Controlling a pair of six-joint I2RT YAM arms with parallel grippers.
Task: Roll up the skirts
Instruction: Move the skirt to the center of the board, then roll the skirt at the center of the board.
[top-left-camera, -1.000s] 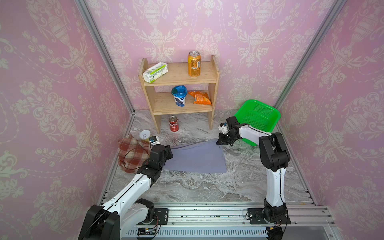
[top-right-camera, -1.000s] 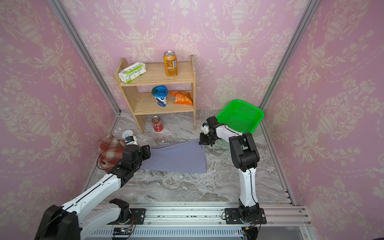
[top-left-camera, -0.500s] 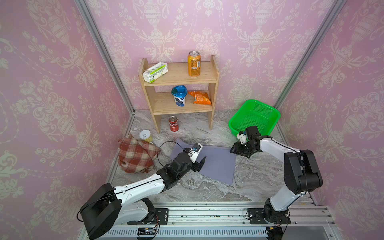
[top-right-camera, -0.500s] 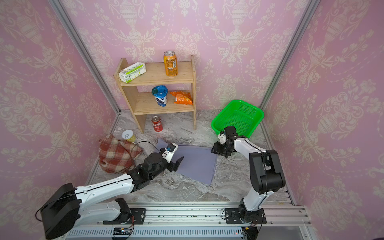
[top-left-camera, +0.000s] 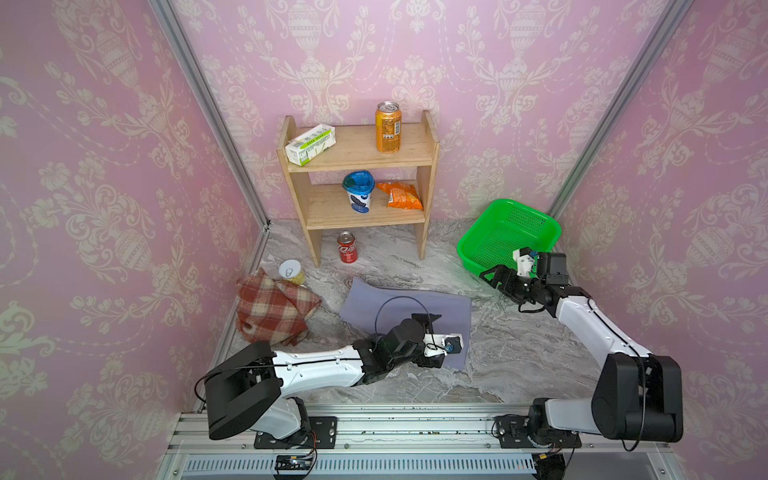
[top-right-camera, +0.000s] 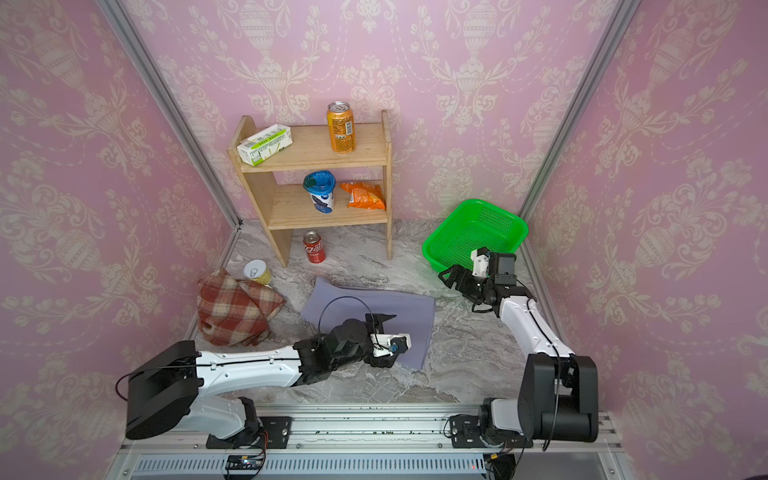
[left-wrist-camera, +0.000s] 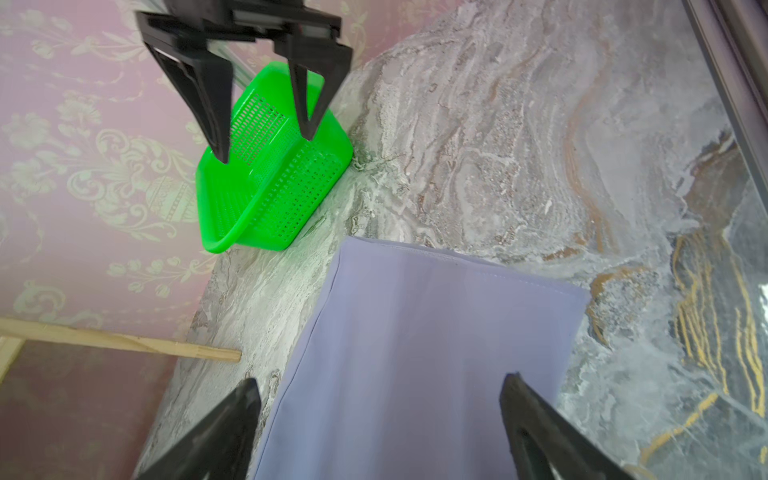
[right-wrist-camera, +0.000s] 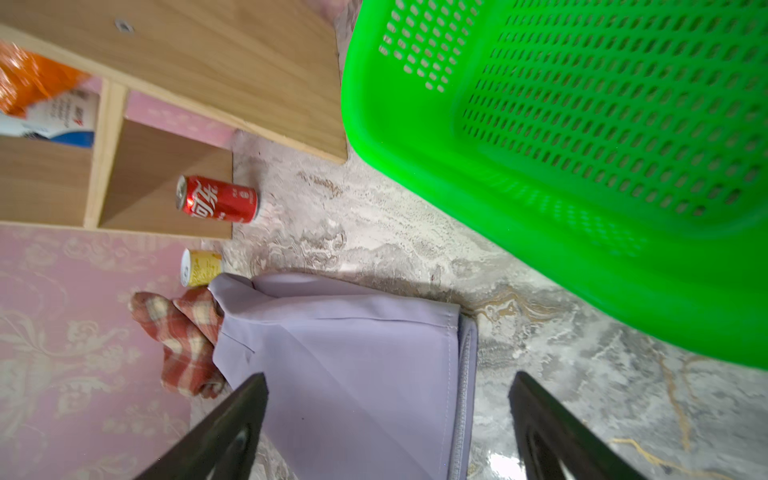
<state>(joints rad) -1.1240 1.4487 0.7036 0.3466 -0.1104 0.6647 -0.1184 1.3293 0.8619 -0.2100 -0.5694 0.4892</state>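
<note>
Woolly red-brown and cream plaid skirt (top-left-camera: 272, 309) bunched by left wall. Smooth lavender-grey skirt (top-left-camera: 451, 309) lies flat mid-table, left gripper (left-wrist-camera: 380, 379) over its near edge, jaws spread, empty. Right gripper (right-wrist-camera: 389, 375) beside green plastic mesh basket (top-left-camera: 466, 254), jaws spread, empty.

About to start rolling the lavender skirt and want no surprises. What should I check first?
1. Lavender skirt spread out, unrolled: ok.
2. Left gripper open above the skirt's near edge: ok.
3. Right gripper open, empty: ok.
4. Right gripper over the skirt: not ok, it hangs beside the green basket.
5. Plaid skirt apart from lavender skirt: ok.
6. Left gripper touching the cloth: not ok, it is above it.
</note>
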